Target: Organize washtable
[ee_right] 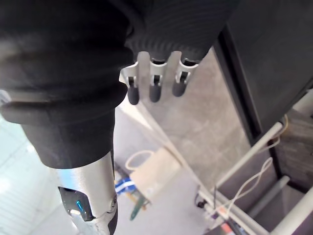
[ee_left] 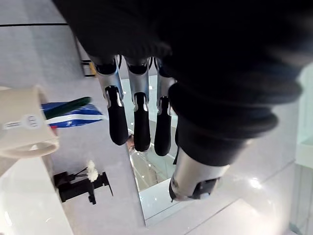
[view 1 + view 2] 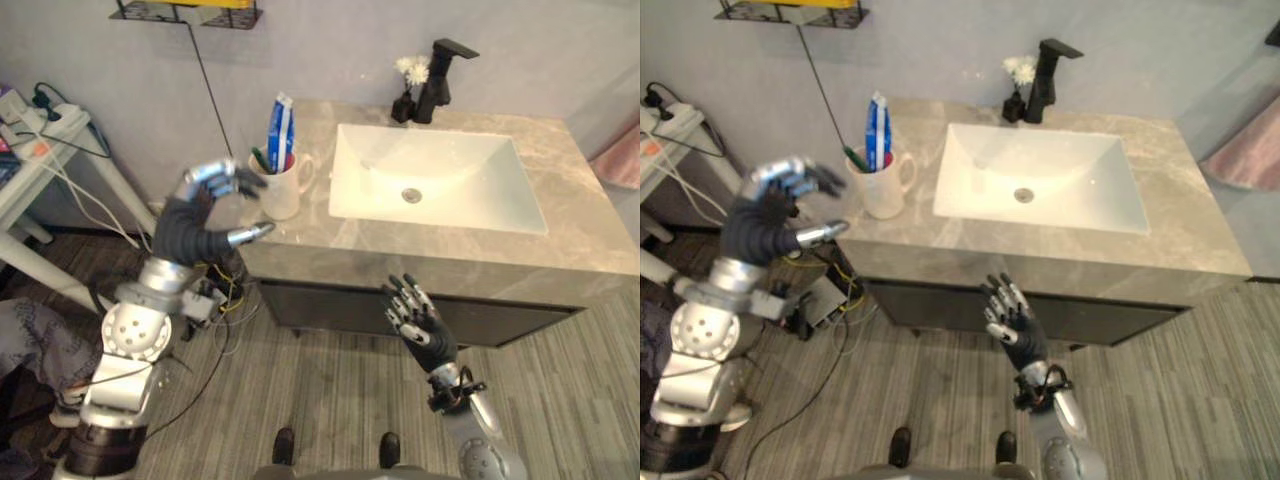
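The left hand (image 3: 203,208) is hovering open just beside the white mug (image 3: 282,186) on the washtable (image 3: 560,200).
The mug is standing upright near the counter's left front corner, beside the sink (image 3: 470,170), and is carrying a blue toothpaste tube (image 3: 281,125) and a green toothbrush (image 3: 260,158); the left hand's fingers are arching apart above the thumb, gripping nothing, not touching the mug as far as I can tell; the right hand (image 3: 420,318) is hanging low before the cabinet front, its fingers straight and spread, empty; a black faucet (image 3: 440,75) and a small white flower (image 3: 411,72) are standing at the back edge; the step in hand is looking like the withdrawal from the mug; the next move is calling for pulling the left hand back off the counter's left side while leaving the mug upright, so the tube and brush are not tipping out.
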